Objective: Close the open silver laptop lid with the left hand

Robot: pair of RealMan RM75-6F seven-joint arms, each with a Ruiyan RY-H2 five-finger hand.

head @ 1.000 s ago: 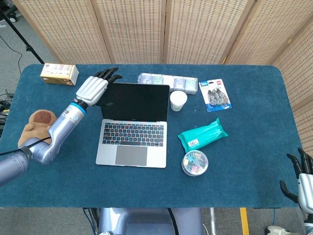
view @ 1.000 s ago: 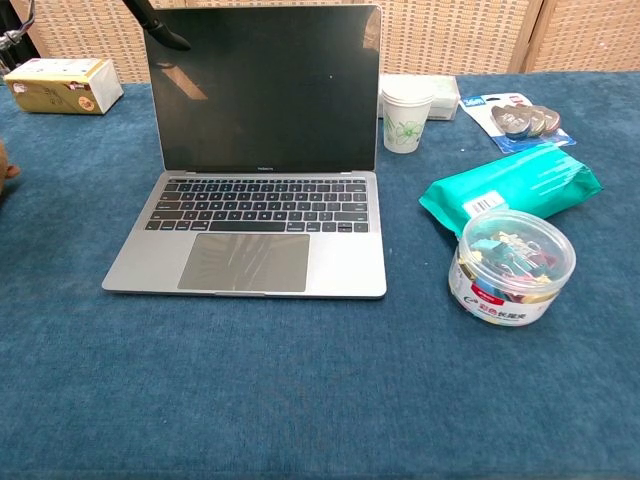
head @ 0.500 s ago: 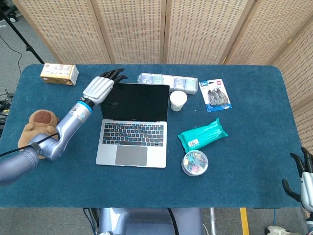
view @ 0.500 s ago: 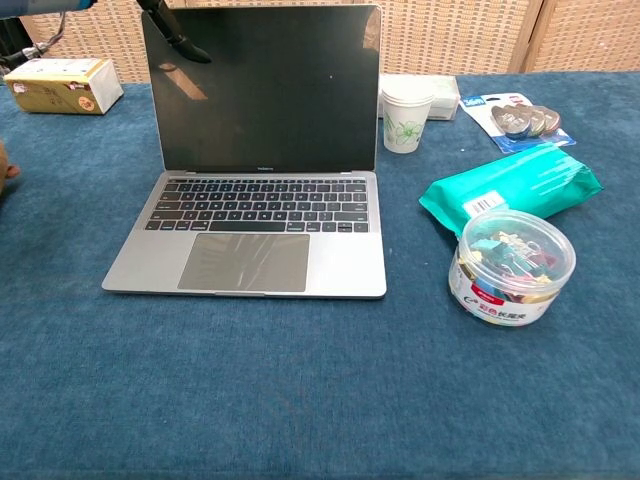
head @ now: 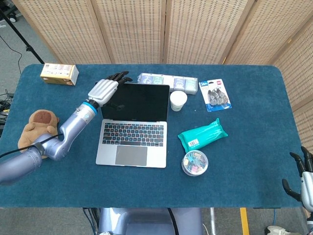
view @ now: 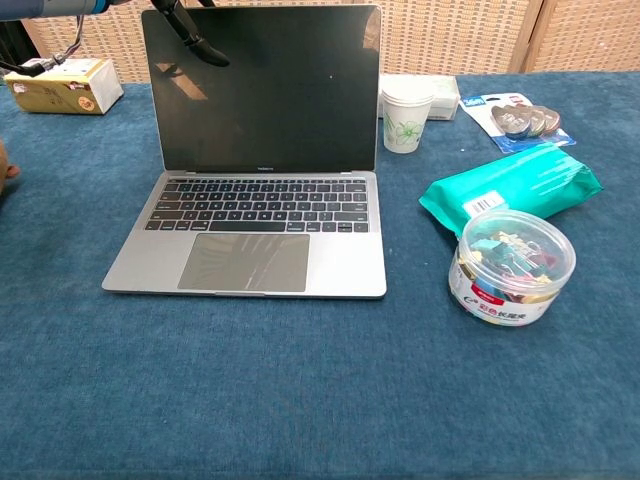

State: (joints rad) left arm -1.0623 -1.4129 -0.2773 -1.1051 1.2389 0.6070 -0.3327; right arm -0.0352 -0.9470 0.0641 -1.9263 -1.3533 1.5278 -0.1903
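The silver laptop [head: 133,125] [view: 255,190] stands open on the blue table, its dark screen upright and facing me. My left hand [head: 105,88] hovers at the lid's upper left corner, fingers spread and stretched out past the top edge. In the chest view only its dark fingertips [view: 195,40] show in front of the screen's top left. Whether they touch the lid I cannot tell. My right hand [head: 304,178] hangs open past the table's near right edge, holding nothing.
A paper cup [head: 178,101] stands just right of the lid. Behind it lies a long pack of tubs [head: 166,82]. A green wipes pack [head: 202,133], a tub of clips [head: 194,162], a blister pack [head: 214,95], a yellow box [head: 59,74] and a plush toy [head: 37,125] lie around.
My left hand has moved right and a little down, from beside the lid's left edge to over its top left corner. The lid stands at the same angle.
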